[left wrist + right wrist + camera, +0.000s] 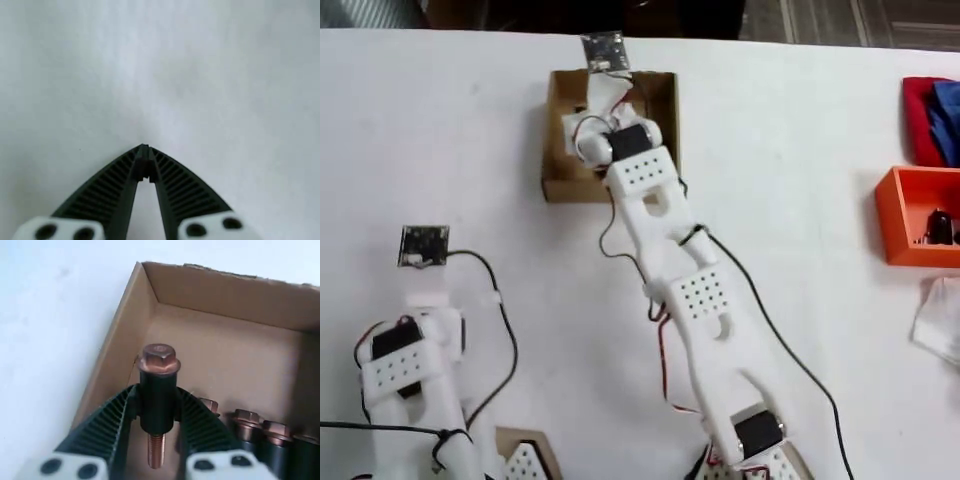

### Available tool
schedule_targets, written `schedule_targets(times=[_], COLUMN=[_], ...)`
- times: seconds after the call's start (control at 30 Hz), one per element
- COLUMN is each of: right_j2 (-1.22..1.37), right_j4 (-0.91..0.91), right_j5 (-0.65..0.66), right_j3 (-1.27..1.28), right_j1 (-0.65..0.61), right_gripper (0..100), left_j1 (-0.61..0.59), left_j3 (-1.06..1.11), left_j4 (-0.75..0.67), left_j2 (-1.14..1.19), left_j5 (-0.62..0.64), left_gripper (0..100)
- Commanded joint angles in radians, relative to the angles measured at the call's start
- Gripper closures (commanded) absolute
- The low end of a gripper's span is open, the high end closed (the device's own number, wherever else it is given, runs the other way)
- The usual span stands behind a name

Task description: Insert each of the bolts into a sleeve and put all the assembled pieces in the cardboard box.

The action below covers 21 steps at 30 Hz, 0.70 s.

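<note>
A copper bolt [158, 359] seated in its black sleeve [157, 407] is clamped by the right gripper [156, 392] over the cardboard box [112, 360], where several assembled pieces [260, 437] are already stood. Only its release appears left. The left gripper [144, 150] is closed on nothing above the table [200, 75].

The high camera looked down on the table [800, 120] from well above the cardboard box [556, 140]; the right wrist camera sat close behind the right gripper [157, 394] and its sleeve [157, 407], facing into that box [225, 295]; the left wrist camera looked closely past the left gripper [144, 150] at bare table [160, 65], apart from the box; high and right wrist views shared the box.
</note>
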Motion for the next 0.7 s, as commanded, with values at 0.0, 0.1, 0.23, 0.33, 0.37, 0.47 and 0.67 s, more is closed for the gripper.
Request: schedule_targets(times=[0.0, 0.1, 0.23, 0.33, 0.37, 0.47, 0.67], right_j2=[-0.019, -0.019, -0.018, -0.018, -0.018, -0.018, -0.018], right_j4=[-0.035, -0.035, -0.036, -0.036, -0.036, -0.036, -0.036], right_j5=[-0.008, -0.009, -0.008, -0.012, -0.012, -0.014, -0.069], right_j3=[0.014, 0.038, 0.066, 0.086, 0.095, 0.120, 0.137], right_j1=[-0.007, -0.010, -0.012, -0.010, -0.010, -0.013, -0.007], right_gripper=[97.6, 97.6, 97.6, 97.6, 97.6, 97.6, 97.6], left_j1=[-0.011, -0.011, -0.011, -0.011, -0.011, -0.011, -0.011], left_j3=[-0.001, -0.001, -0.001, 0.001, 0.001, 0.001, 0.001], left_j4=[-0.014, -0.014, -0.014, -0.014, -0.014, -0.014, -0.014], left_j2=[-0.017, -0.017, -0.017, -0.017, -0.017, -0.017, -0.017], left_j5=[-0.002, -0.002, -0.002, -0.002, -0.002, -0.002, -0.002], left_gripper=[97, 97, 97, 97, 97, 97, 97])
